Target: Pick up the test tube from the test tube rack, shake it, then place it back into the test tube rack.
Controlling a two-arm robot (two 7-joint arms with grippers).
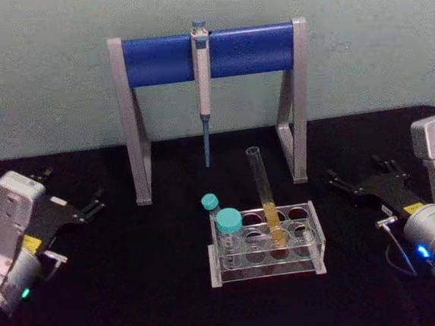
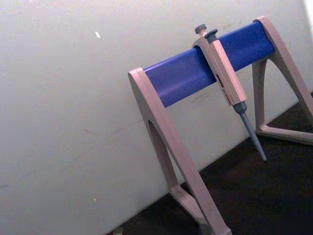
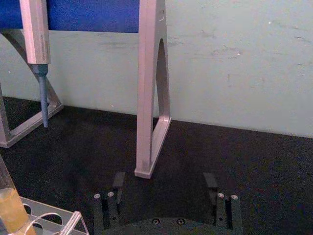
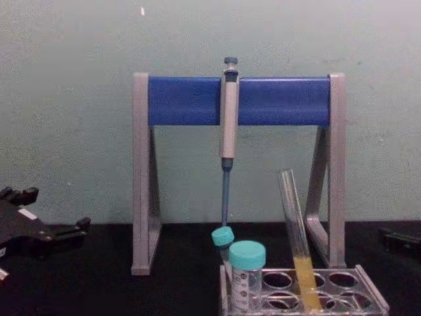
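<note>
The test tube (image 1: 264,193) stands tilted in a middle hole of the clear test tube rack (image 1: 316,237), with yellow-orange liquid in its lower part. The chest view shows the test tube (image 4: 293,220) leaning left above the rack (image 4: 370,300). My left gripper (image 1: 93,204) rests low at the left of the table, open and empty, well apart from the rack. Opposite it, my right gripper (image 1: 343,183) sits at the right, also open and empty. In the right wrist view its fingers (image 3: 119,180) are spread wide, with the tube's liquid (image 3: 10,210) and a rack corner (image 3: 55,218) off to one side.
A tall grey-and-blue pipette stand (image 1: 206,55) stands behind the rack against the wall, with a pipette (image 1: 204,95) hanging from its bar. Two teal-capped vials (image 1: 228,223) occupy the rack's left end. Black tabletop lies bare between each gripper and the rack.
</note>
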